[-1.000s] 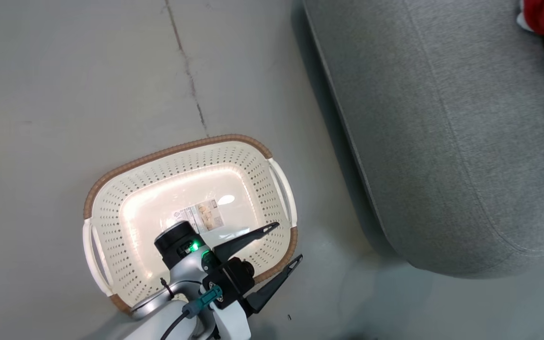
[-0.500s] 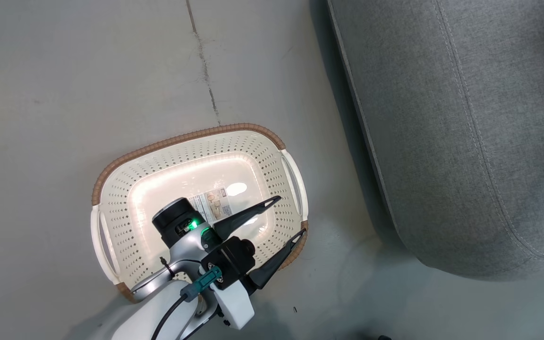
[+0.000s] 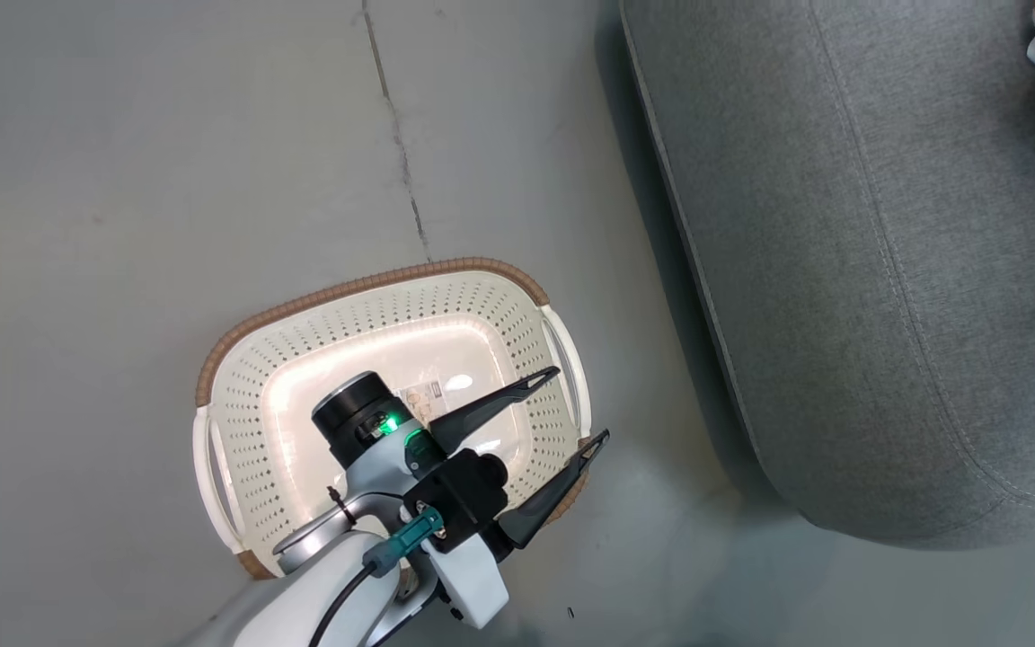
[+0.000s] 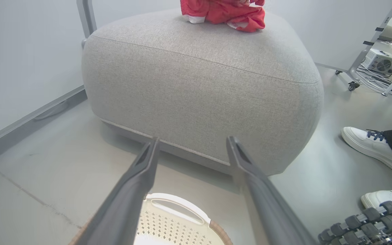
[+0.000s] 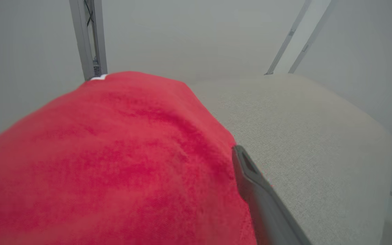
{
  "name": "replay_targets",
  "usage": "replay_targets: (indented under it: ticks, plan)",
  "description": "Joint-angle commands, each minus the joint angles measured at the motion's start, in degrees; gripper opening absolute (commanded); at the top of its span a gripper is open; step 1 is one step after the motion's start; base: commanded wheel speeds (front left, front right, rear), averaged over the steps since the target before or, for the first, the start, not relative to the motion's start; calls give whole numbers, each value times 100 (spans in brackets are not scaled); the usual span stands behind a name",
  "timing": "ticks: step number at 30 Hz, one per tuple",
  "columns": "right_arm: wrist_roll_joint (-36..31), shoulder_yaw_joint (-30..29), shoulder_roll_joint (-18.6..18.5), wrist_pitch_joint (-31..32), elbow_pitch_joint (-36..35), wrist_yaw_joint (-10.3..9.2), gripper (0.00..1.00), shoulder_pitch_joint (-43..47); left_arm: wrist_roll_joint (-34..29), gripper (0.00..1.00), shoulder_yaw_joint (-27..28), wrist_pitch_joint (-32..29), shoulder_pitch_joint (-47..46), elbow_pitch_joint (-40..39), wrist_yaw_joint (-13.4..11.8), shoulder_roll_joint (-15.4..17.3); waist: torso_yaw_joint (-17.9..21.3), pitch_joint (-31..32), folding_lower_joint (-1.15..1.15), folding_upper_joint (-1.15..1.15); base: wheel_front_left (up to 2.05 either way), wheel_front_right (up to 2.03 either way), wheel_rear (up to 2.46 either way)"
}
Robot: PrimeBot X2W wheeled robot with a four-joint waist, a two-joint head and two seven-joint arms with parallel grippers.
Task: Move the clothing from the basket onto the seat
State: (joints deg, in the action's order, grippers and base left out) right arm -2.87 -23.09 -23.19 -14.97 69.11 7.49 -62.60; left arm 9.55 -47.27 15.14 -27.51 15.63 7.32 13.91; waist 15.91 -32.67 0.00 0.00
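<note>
item: left gripper (image 3: 580, 403), two long dark tapering fingers, standing wide apart and holding nothing, hanging over the near corner of the basket (image 3: 347, 289) (probably parked there because nothing is left for it to lift). item: basket, cream plastic, rounded rectangle, walls punched with rows of small holes, brown woven-look rim, side handles; it is sitting on the smooth grey floor (image 3: 167, 180) just beside the seat (image 3: 841, 270), its glossy bottom carrying a paper label (image 3: 419, 395) where the arm is not covering it. item: seat, a big grey cushion in coarse woven fabric, corners rounded, a stitched seam running round the edge. item: clothing (image 4: 226, 13), soft red cloth with white trim, lying crumpled on the far side of the seat top, so the move is looking nearly or wholly done. item: right gripper (image 5: 194, 149), hanging low over the seat with red cloth draping across it; one dark finger (image 5: 257, 197) is showing beside the cloth and the other is hiding under it, but the gripper is open, letting go of the cloth. item: a person's white shoes (image 4: 369, 149), standing on the floor near the seat.
</note>
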Motion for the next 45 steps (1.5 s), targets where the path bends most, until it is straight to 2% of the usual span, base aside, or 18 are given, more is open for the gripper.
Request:
replay_targets:
  ticks: [1,6,10,18,23,34,40,45]
  plan:
    - [-84,16,-112,-28,42,2,100,-7,-12,100,0,5,-33,20,16,-14,-18,132,0,0,0,0,0]
    - [-237,-36,-206,222,271,2,100,-8,68,100,-58,5,67,129,19,-164,-28,484,0,0,0,0,0]
    - [-379,163,-232,783,383,2,100,104,151,100,-74,5,97,156,14,-329,-4,771,0,0,0,0,0]
    - [-203,421,-526,2100,466,2,100,-11,224,100,-28,5,222,149,14,-633,-19,1226,0,0,0,0,0]
    - [-99,719,-601,2519,463,2,100,-164,238,100,27,5,329,102,14,-739,-30,1494,0,0,0,0,0]
    - [285,1432,-971,1660,35,2,100,-464,296,100,170,5,601,92,14,-928,-64,2017,0,0,0,0,0]
    - [628,1746,-965,1177,-93,2,100,-453,317,100,227,5,722,79,15,-1002,-119,2246,0,0,0,0,0]
    - [923,2284,-794,302,-561,1,100,-226,366,100,366,5,858,42,15,-1033,-174,2505,0,0,0,0,0]
